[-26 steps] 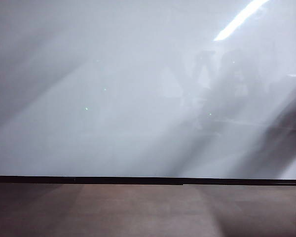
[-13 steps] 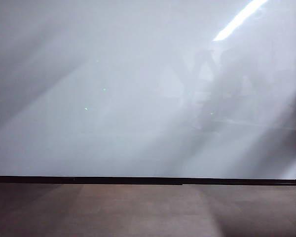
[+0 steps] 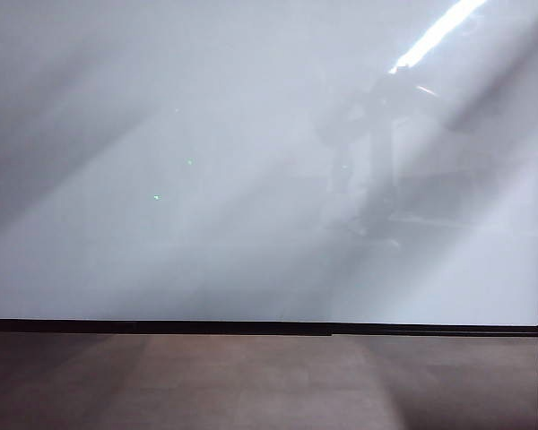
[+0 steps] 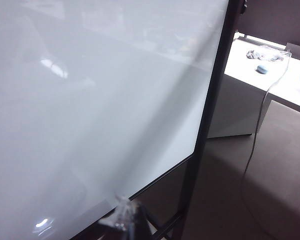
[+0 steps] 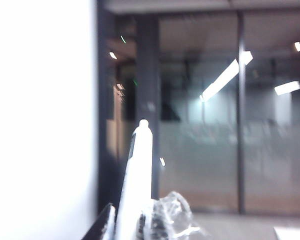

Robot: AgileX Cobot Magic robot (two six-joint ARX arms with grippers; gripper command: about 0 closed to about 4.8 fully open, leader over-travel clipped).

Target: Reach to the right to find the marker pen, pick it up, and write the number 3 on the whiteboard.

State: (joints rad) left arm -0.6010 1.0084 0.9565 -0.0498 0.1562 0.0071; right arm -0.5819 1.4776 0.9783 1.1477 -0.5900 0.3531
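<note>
Place: office or lab | cues: framed whiteboard point(image 3: 251, 179), glass partition point(image 5: 270, 150), ceiling lights point(image 5: 225, 77)

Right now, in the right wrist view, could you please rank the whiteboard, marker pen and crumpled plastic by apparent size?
1. Glossy white whiteboard.
2. Pale pointed marker pen, near the camera, between the right gripper fingers.
3. Crumpled clear plastic.
Left gripper: outside this view.

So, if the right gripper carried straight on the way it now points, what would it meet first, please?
Probably nothing near: the right gripper, shut on the marker pen, points past the whiteboard edge toward distant glass; depth unclear.
</note>
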